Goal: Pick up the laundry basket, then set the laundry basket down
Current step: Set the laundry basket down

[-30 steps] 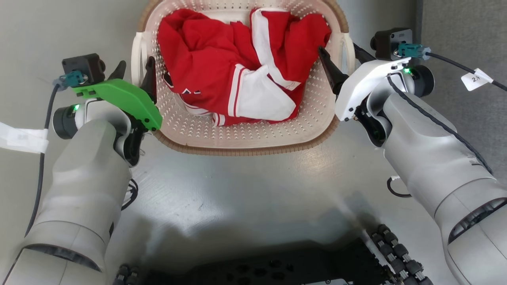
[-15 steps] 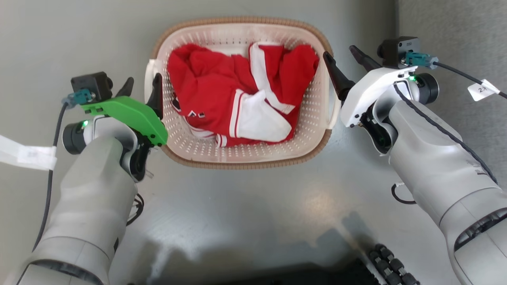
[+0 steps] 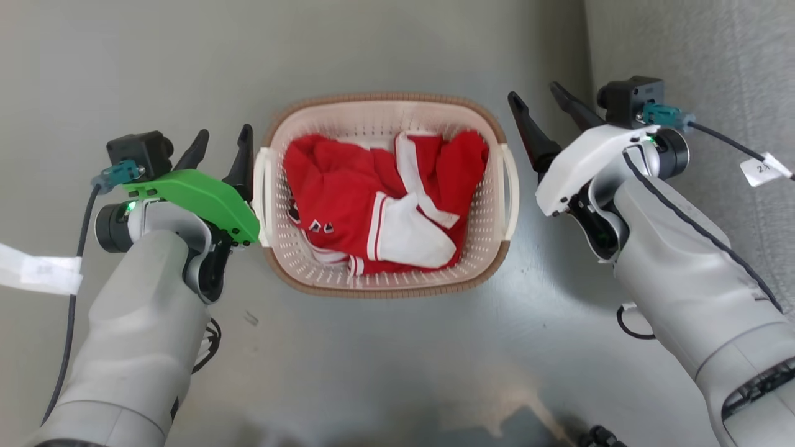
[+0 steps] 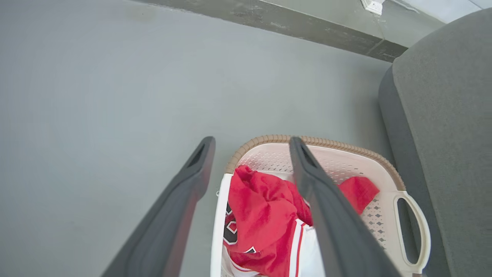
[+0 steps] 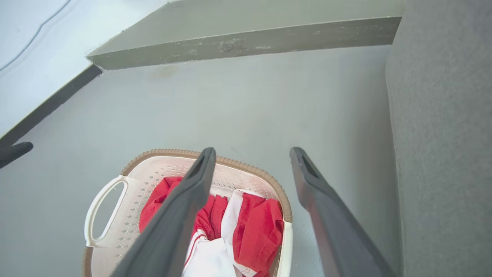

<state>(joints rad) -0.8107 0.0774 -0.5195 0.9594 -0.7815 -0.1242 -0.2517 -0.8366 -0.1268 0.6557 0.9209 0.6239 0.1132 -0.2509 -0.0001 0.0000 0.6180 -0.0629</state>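
Our left gripper and right gripper hung open, empty, flanking the laundry basket; we judged rising clear of it came next.

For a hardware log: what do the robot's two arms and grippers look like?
Pale grey rounded forearms. The left gripper has long dark tapered fingers and a bright green cover; the right gripper has a white cover. Each carries a black camera block, teal connector, black cable with white tag.
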